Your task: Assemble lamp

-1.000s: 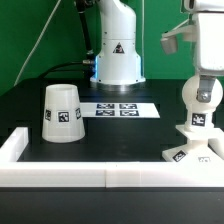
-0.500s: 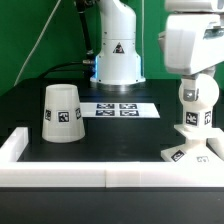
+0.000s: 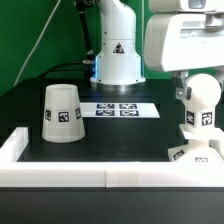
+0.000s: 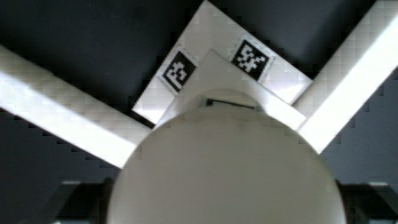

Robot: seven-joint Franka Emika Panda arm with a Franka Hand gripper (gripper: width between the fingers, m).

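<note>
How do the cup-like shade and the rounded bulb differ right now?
The white tapered cup-like shade is wider and sits directly on the black table, at the exterior view's left; the white rounded bulb is narrower and stands on the flat square base at its right. Both are white, upright, tagged.

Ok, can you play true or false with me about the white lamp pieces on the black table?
1. The white tapered cup-like plastic shade stands wide end down on the black table. True.
2. The rounded white plastic bulb sits inside the shade. False: it stands on the flat square white base, apart from the shade.
3. The gripper hangs right over the bulb. True.
4. The shade rests on the marker board. False: the shade stands on the table beside it.
</note>
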